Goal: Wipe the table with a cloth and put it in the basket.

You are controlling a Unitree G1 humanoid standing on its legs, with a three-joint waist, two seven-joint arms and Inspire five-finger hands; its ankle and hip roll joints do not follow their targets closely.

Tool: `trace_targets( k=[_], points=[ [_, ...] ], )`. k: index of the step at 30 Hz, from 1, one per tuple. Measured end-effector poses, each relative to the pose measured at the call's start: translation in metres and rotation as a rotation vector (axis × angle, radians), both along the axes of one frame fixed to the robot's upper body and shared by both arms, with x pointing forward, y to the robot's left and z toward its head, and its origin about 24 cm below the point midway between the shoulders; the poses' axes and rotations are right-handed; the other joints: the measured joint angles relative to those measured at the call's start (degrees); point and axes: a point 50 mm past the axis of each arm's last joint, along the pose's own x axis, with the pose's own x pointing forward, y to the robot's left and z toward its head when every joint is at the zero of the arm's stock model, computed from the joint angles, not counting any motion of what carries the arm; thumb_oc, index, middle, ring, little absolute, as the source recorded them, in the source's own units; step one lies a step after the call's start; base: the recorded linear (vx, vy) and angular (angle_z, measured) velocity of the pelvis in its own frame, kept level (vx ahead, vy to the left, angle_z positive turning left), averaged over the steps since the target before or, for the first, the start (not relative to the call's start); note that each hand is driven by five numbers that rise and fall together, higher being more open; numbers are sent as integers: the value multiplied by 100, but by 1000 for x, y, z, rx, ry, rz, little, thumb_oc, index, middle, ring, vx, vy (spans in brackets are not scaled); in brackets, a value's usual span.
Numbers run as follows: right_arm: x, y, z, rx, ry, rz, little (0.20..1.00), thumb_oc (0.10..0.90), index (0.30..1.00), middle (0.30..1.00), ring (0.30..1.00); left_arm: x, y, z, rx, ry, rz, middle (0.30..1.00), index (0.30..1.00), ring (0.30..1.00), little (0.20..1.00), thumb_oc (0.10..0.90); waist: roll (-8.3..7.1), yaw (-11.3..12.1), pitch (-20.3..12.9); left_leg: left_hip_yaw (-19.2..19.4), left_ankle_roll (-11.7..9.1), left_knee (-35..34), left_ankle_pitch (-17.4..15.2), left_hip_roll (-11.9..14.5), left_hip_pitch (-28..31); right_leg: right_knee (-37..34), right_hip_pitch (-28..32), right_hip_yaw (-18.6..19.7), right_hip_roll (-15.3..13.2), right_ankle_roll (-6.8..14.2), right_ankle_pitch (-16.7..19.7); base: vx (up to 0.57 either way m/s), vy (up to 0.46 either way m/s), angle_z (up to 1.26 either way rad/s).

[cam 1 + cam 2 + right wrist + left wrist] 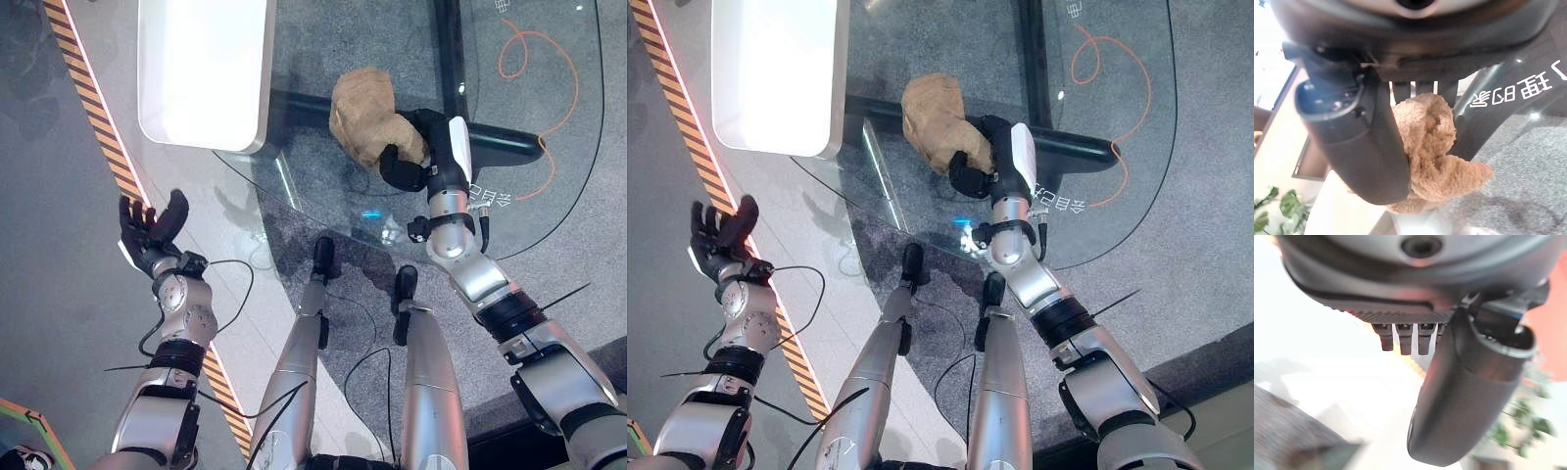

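Right hand point(407, 157): fingers and thumb curled round a bunched tan cloth point(364, 116), held over the round glass table point(549, 127), inside its near edge. Left hand point(149, 230): fingers spread, palm inward, holding nothing, well off the table's left edge, above the striped floor line point(93, 127). White counter point(206, 69): beside the table's far-left rim.

White characters point(1513, 90) on the glass table point(558, 108), partly legible.

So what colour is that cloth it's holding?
Light brown, a fuzzy tan cloth, pinched in the right robot hand. It shows best in the right wrist view.
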Motion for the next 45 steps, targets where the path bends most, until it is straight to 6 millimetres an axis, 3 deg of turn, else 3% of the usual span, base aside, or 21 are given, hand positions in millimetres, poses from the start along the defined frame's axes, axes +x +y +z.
trace_targets(
  k=[5,10,21,30,35,45],
  points=[
    [-6,-4,-2,45,-27,-4,200,100,300,300,300,0,-13,35,42,-166,-9,900,900,900,900,800,-9,-95,4,6,-10,0,11,5,0,-17,9,-17,11,3,2,-12,-26,-1],
    [-11,-12,3,74,-67,-20,200,100,300,300,300,-8,-27,55,58,-274,2,900,900,900,900,800,-15,-112,5,-5,18,0,-10,13,-22,-24,-6,-27,19,3,2,-13,-19,0],
    [-21,-4,24,110,-195,31,200,100,300,300,300,-22,-36,78,96,-410,3,900,900,900,900,800,-74,-129,19,-8,21,-2,-27,5,-62,-50,-20,-33,7,17,-8,0,0,0],
    [-29,-4,27,132,-234,49,200,100,300,300,300,-28,-50,96,250,-544,-194,900,900,900,900,800,-142,-121,25,-16,21,-7,-31,3,-88,-100,-10,-39,1,26,-12,0,0,0],
    [-32,1,30,149,-264,89,200,100,300,300,300,-23,-61,94,307,-518,-366,900,900,900,900,800,-147,-172,25,-13,15,-6,-23,1,-86,-121,19,-40,0,43,-3,0,0,0],
    [-34,7,33,118,-264,163,200,100,300,300,300,-10,-84,78,191,-447,-723,900,900,900,900,800,-149,-251,25,-9,17,-5,-25,-4,-54,-136,59,-35,-7,54,0,-3,2,0]
  ],
)
